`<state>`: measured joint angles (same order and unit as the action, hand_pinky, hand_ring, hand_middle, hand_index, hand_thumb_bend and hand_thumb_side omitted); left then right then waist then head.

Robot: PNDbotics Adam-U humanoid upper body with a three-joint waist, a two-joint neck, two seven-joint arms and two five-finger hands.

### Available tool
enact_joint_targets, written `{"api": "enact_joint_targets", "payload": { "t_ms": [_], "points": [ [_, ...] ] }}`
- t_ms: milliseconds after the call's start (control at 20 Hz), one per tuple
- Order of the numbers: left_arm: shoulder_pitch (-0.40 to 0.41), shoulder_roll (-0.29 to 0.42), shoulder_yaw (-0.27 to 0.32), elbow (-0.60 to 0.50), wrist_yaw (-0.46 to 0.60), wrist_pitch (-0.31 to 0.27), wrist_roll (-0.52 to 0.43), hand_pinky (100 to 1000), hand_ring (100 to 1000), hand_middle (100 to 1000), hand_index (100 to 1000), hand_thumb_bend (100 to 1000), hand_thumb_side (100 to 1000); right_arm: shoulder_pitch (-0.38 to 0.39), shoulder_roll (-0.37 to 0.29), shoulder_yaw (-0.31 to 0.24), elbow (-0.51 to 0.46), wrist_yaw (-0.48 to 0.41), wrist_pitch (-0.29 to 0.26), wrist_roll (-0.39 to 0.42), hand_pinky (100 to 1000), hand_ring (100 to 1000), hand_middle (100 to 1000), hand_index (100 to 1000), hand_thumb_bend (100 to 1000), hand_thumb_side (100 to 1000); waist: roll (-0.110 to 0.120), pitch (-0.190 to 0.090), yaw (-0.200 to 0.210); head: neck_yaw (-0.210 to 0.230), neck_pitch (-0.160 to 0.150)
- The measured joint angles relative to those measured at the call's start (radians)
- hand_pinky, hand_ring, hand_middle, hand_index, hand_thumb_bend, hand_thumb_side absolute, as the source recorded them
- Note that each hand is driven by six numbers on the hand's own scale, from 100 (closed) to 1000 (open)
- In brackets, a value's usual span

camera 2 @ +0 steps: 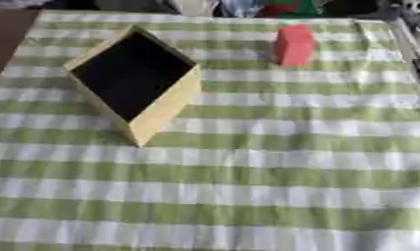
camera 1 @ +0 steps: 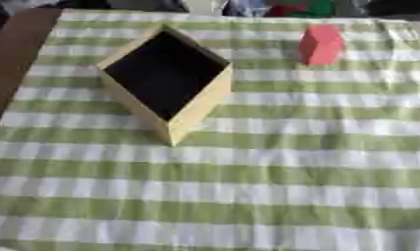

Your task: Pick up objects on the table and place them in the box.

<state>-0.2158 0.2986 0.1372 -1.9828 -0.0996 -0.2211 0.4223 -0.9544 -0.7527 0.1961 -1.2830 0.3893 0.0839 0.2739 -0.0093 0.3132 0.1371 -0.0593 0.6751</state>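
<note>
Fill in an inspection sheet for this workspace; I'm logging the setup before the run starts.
Surface: table under a green and white striped cloth, lying flat with slight wrinkles.
Job's things: box, pale walls, dark inside, open top, nothing visible in it; red block upright on the cloth, far right of the box, apart from it.
Clutter: nothing seen on the cloth.
Hands: neither in view.
Cables: nothing seen.
Surroundings: brown edge at the far left; blurred coloured shapes beyond the far edge, cannot tell what.
</note>
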Motion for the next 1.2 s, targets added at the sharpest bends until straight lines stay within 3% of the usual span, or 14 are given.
{"api": "enact_joint_targets", "payload": {
  "t_ms": [500, 800, 1200],
  "points": [
    [0.004, -0.001, 0.004, 0.000, -0.003, 0.001, 0.002, 1000, 536, 544, 801, 154, 203, -0.044, 0.011, -0.017, 0.077, 0.024, -0.054, 0.026, 900, 849, 833, 955, 100, 408, 0.002, 0.001, 0.009, 0.000, -0.013],
    [0.004, -0.001, 0.004, 0.000, -0.004, 0.001, 0.002, 1000, 534, 543, 800, 149, 204, -0.084, 0.028, -0.030, 0.151, 0.080, -0.129, 0.076, 915, 872, 861, 973, 100, 436, 0.002, 0.008, 0.013, 0.000, -0.037],
    [0.005, -0.001, 0.004, 0.000, -0.004, 0.000, 0.000, 1000, 531, 542, 799, 142, 206, -0.147, 0.045, -0.043, 0.249, 0.199, -0.257, 0.154, 939, 911, 887, 984, 100, 390, -0.001, 0.027, 0.018, -0.004, -0.046]
  ]
}}
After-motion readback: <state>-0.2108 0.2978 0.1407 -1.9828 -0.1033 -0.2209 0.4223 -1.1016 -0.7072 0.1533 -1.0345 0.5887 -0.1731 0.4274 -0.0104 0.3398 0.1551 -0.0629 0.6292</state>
